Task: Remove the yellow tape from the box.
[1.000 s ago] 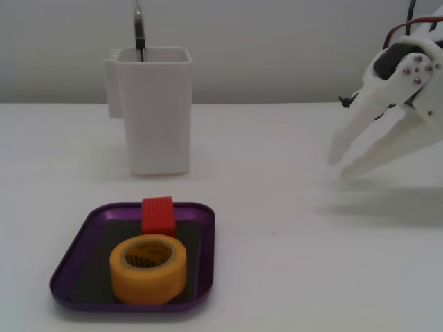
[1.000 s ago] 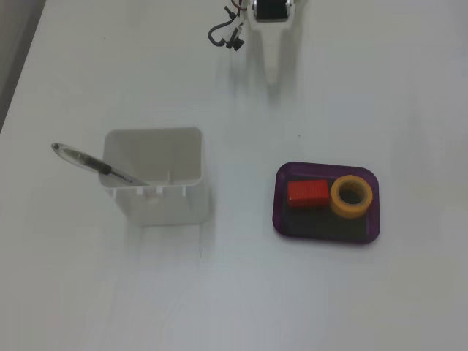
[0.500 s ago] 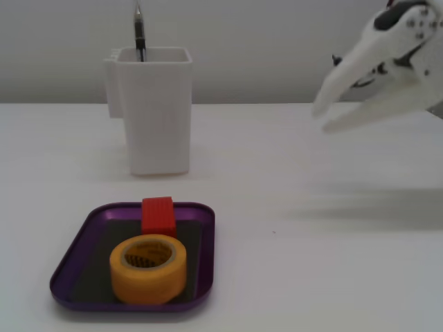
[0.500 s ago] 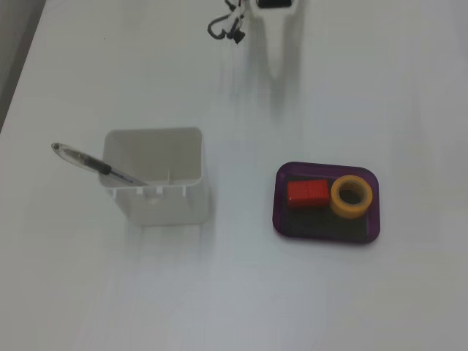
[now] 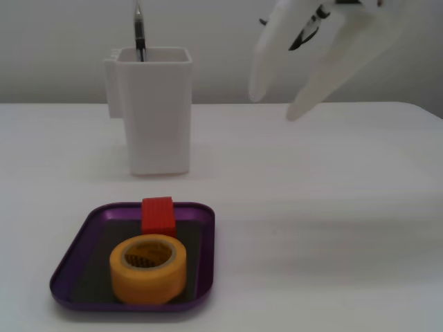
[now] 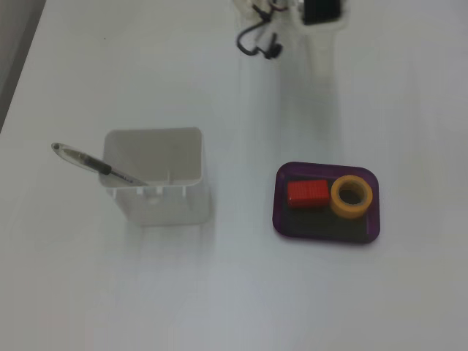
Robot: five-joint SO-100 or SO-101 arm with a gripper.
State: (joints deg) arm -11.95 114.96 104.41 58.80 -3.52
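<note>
The white claw [image 5: 277, 104] hangs open and empty. Well below it, the thick yellow tape roll [image 5: 148, 269] sits in the shallow purple metallic tray [image 5: 73, 266], touching a red ribbed block [image 5: 158, 214].

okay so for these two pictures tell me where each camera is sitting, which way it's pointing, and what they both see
A fixed view: low at the table's edge, looking level across it; the purple box is nearest, the white container behind, the blurred open gripper hangs top right.
A fixed view: overhead, looking straight down; only the gripper with cables shows at the top edge.
Shared: the box, yellow tape, red block, container, pen, gripper.
</note>
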